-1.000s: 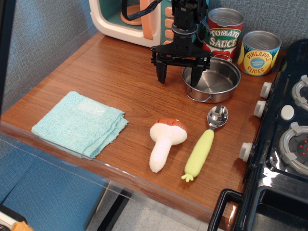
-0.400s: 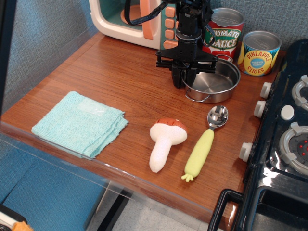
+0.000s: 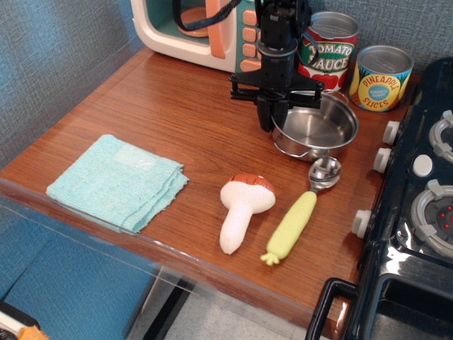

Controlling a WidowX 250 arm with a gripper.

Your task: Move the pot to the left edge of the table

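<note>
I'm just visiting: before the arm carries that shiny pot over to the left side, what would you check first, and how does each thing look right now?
1. Grip: the end effector is closed on the left rim of the pot: ok.
2. Pot lifted off the table: cannot tell; it looks slightly raised.
3. Spoon: its bowl sits right at the pot's front edge, maybe touching: not ok.
4. Path to the left: bare wood between pot and table edge; the toy mushroom and blue cloth lie nearer the front: ok.
5. Tomato sauce can close behind the end effector: cannot tell if there is clearance.
</note>
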